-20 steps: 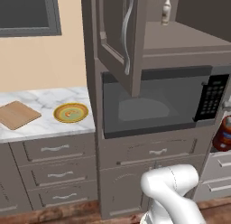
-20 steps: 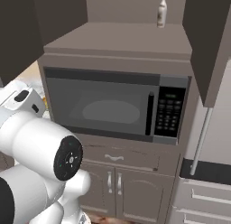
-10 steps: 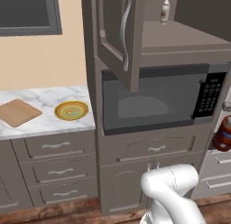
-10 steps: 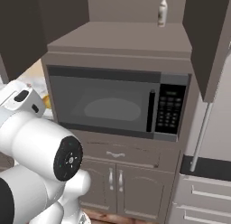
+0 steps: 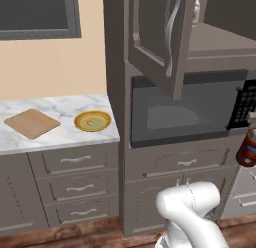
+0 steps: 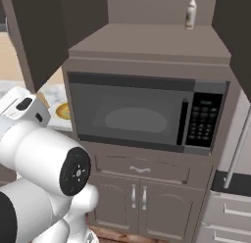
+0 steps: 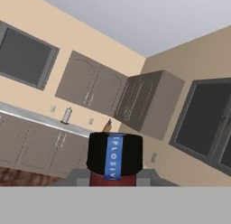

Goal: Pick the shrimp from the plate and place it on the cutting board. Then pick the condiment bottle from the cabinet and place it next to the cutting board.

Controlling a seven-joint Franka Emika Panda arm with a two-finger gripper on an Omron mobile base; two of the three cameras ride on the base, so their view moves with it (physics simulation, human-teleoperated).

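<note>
Gripping condiment bottle [image 7: 113, 161], probably

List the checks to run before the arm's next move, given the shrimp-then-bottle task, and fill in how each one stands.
1. Condiment bottle in the pincer: ok, its black cap and red body sit between the finger tips.
2. Shrimp on the cutting board: not ok, it lies on the plate.
3. Free counter beside the board for the bottle: ok, bare marble between board and plate.
4. Cabinet door open: ok.
5. Grip secure enough to carry: cannot tell.
</note>
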